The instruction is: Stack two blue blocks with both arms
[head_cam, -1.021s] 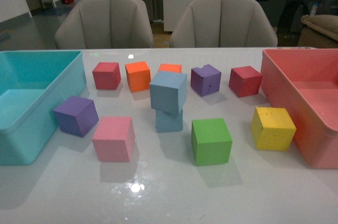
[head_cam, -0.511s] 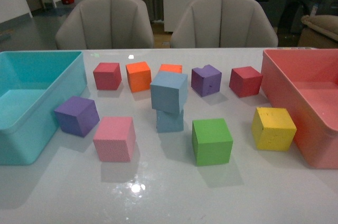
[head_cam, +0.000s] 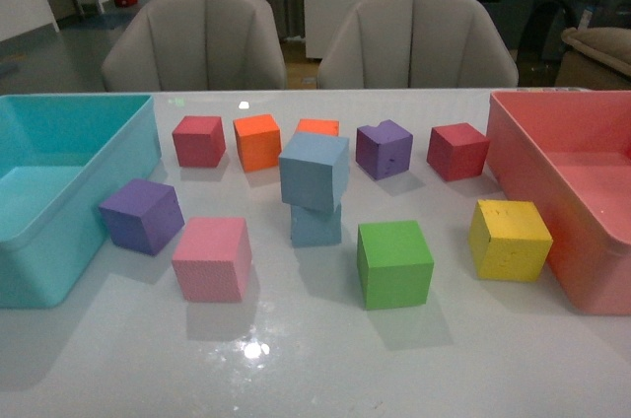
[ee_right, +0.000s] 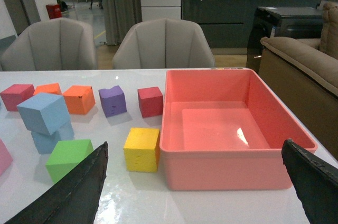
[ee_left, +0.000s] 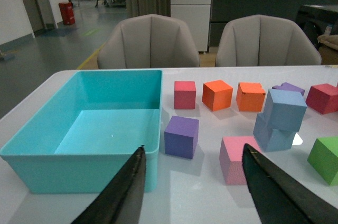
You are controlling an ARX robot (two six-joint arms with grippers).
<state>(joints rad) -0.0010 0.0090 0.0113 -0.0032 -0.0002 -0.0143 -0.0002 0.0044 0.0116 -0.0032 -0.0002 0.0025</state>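
Two pale blue blocks stand stacked mid-table. The upper blue block sits twisted and a little off-centre on the lower blue block. Neither arm shows in the front view. In the left wrist view the stack lies far off to one side of my open left gripper, whose dark fingers hang above the table with nothing between them. My right gripper is open and empty too. It faces the pink-red bin, and the stack is well away from it.
A turquoise bin stands at the left and a pink-red bin at the right. Around the stack lie a purple cube, a pink cube, a green cube, a yellow cube, plus red, orange and purple cubes behind.
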